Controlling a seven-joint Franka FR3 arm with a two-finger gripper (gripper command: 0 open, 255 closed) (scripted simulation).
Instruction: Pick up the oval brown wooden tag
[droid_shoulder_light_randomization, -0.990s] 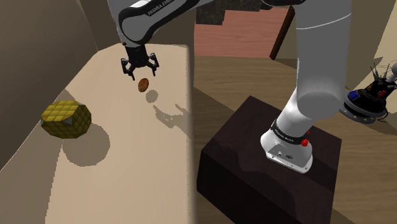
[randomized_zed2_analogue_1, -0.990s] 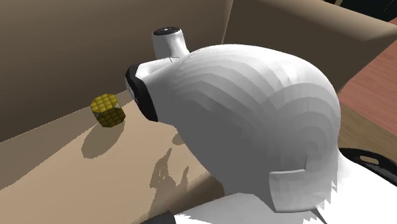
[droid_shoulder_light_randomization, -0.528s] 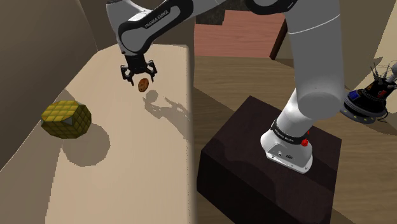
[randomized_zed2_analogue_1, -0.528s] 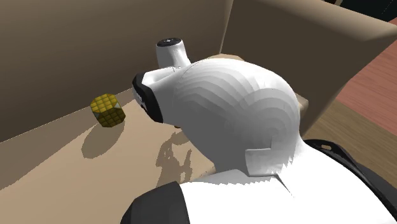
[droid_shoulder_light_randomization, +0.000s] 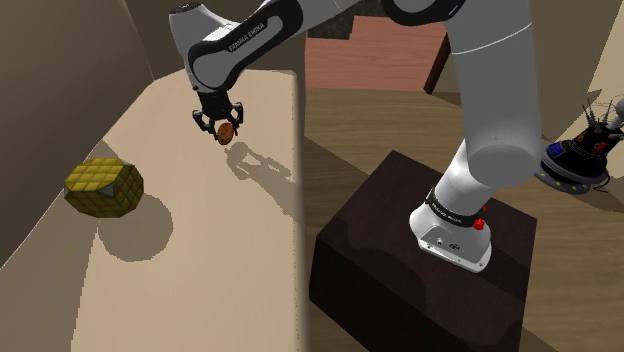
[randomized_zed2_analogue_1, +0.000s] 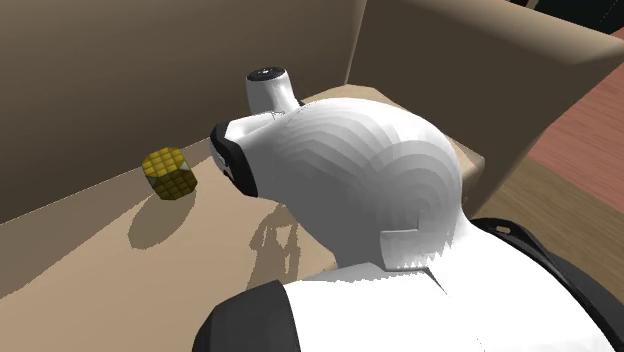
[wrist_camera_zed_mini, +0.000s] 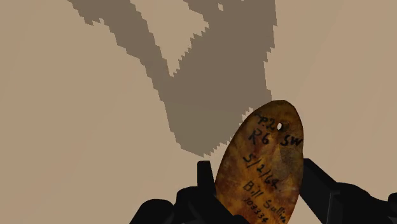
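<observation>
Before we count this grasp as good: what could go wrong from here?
1. The gripper clasps the tag around its middle. Its holed end sticks out past the fingertips at a tilt, so it might pivot or slip.
2. It hangs above the table, so a slip would likely drop it there.

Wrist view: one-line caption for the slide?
Black two-finger gripper clasps the oval mottled-brown tag, hand-lettered in black, above a tan surface crossed by the arm's shadow.

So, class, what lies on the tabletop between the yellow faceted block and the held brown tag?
In the shoulder view, only bare tabletop between block and tag.
</observation>
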